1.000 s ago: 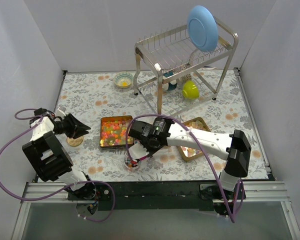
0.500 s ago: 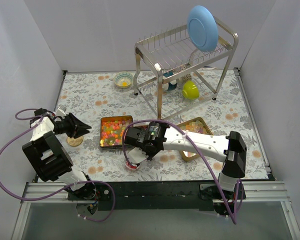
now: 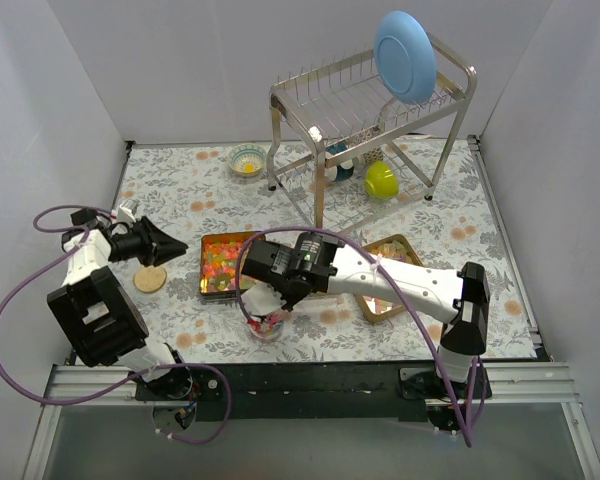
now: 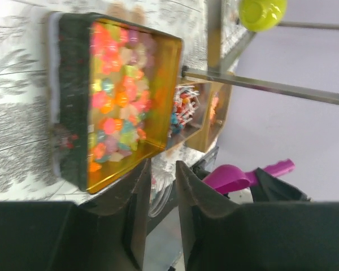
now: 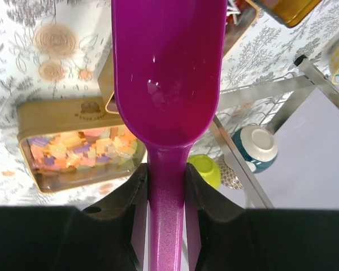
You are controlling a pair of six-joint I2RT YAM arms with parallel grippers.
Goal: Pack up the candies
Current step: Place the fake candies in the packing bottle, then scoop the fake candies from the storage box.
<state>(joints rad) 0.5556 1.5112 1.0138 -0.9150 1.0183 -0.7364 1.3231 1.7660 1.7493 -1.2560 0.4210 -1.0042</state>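
Orange, yellow and pink gummy candies (image 3: 225,262) fill a gold tray (image 3: 204,270) at the table's middle; they also show in the left wrist view (image 4: 116,96). Red-blue-white wrapped candies (image 4: 182,110) lie in a second gold tray (image 3: 398,243) to the right. My right gripper (image 3: 267,298) is shut on the handle of a magenta scoop (image 5: 168,68), whose bowl looks empty, above a small glass jar (image 3: 265,326) holding a few candies. My left gripper (image 3: 176,247) is narrowly open and empty, just left of the gummy tray.
A round wooden coaster (image 3: 150,279) lies under the left arm. A metal dish rack (image 3: 370,110) with a blue plate (image 3: 405,55), a green bowl (image 3: 381,180) and a teal cup (image 5: 260,144) stands at the back. A small patterned bowl (image 3: 246,159) sits beside it.
My right gripper has risen with the scoop over the jar. My left gripper has moved up and right, off the coaster, toward the gummy tray.
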